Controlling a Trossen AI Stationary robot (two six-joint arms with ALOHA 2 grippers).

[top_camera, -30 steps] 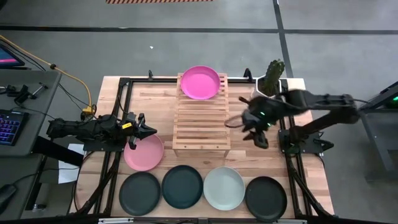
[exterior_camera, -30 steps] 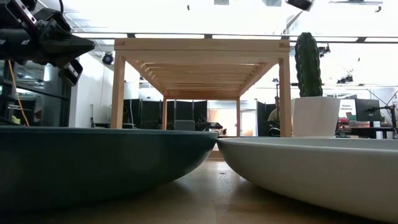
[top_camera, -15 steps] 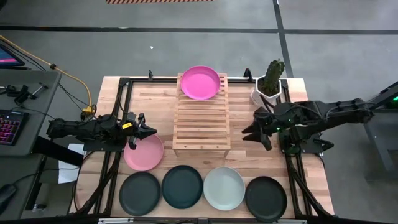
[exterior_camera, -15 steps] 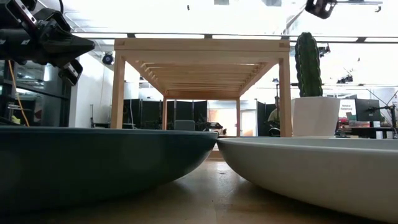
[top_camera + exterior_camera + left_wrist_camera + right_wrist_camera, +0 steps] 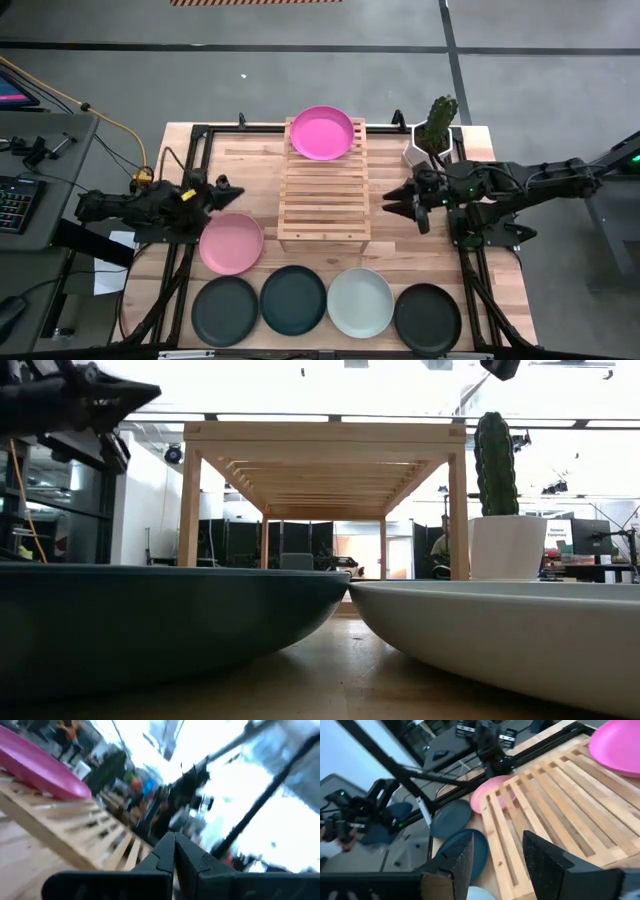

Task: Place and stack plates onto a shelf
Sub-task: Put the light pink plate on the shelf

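Note:
The shelf [image 5: 322, 190] stands mid-table, with a bright pink plate [image 5: 321, 132] on its far end. A pale pink plate [image 5: 231, 243] lies on the tabletop left of the shelf. Along the near edge lie a dark plate [image 5: 225, 311], a second dark plate [image 5: 293, 299], a mint-white plate [image 5: 360, 302] and a third dark plate [image 5: 428, 318]. My left gripper [image 5: 238, 194] is shut and empty, raised just beyond the pale pink plate's far rim, its tips [image 5: 174, 840] pointing at the shelf. My right gripper [image 5: 390, 204] hovers open and empty at the shelf's right side [image 5: 495, 855].
A cactus in a white pot [image 5: 433, 135] stands at the far right, behind my right arm. A black frame [image 5: 195, 150] runs around the tabletop. Bare planks lie between the shelf and the near row of plates.
My left gripper has tipped its fingertips upward, rolled a little and risen off the pale pink plate's far rim, still shut. My right gripper has tipped up from pointing down to nearly level, fingers toward the shelf, still open. No plate has moved.

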